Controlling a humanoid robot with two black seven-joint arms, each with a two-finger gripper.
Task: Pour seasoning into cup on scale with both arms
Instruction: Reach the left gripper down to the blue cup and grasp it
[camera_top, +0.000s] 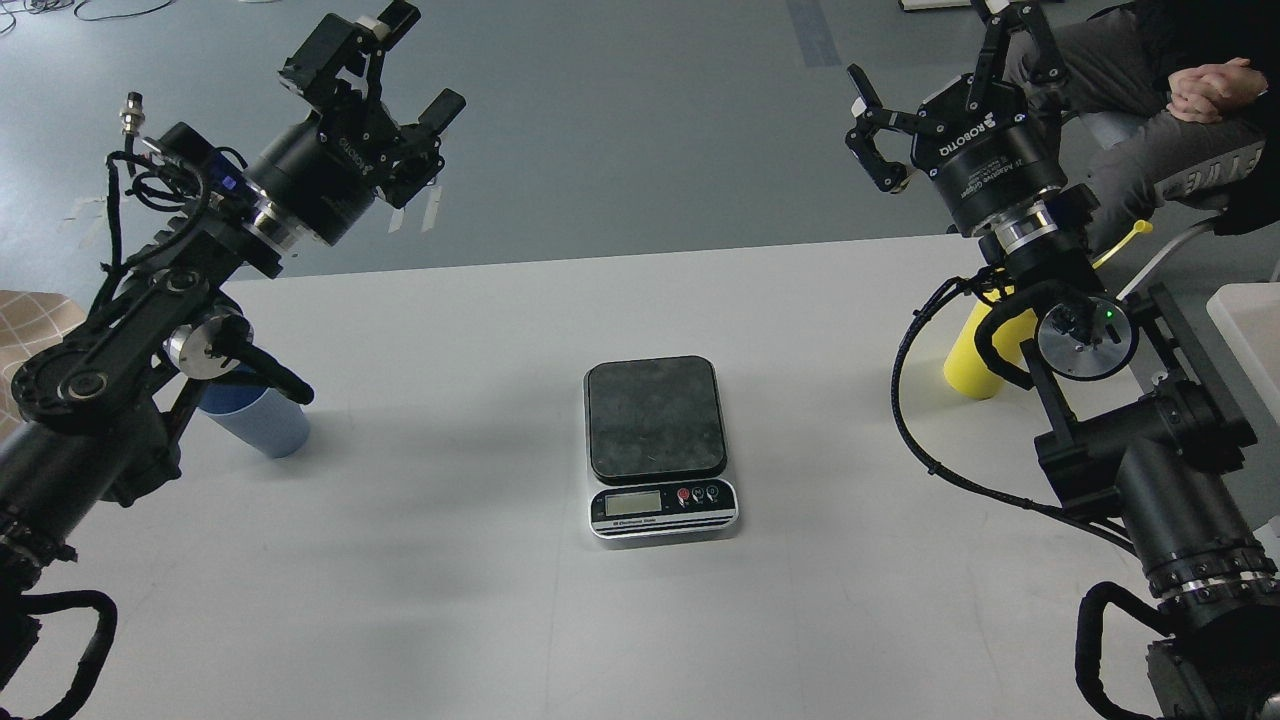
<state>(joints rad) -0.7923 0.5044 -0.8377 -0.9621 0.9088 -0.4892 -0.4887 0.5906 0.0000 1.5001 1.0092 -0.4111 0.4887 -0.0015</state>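
Between the two raised grippers: scale (660, 448), platform bare, display facing the robot
Left gripper (410, 62): fingers spread wide, holding nothing, lifted well above the white table (450, 600) and angled away; the cup (262, 420) stands below and behind it, near the arm's elbow, partly hidden by that arm and apart from the scale. Right gripper (935, 75): fingers likewise spread, empty, held high; the seasoning (975, 350) stands upright below it, largely screened by the wrist and cabling, its tethered cap showing to one side. Judged a ready pose: each item sits on the side of the arm likely meant to fetch it, with the scale central as the shared target. A seated person (1190, 110) is beyond the right gripper, off the table
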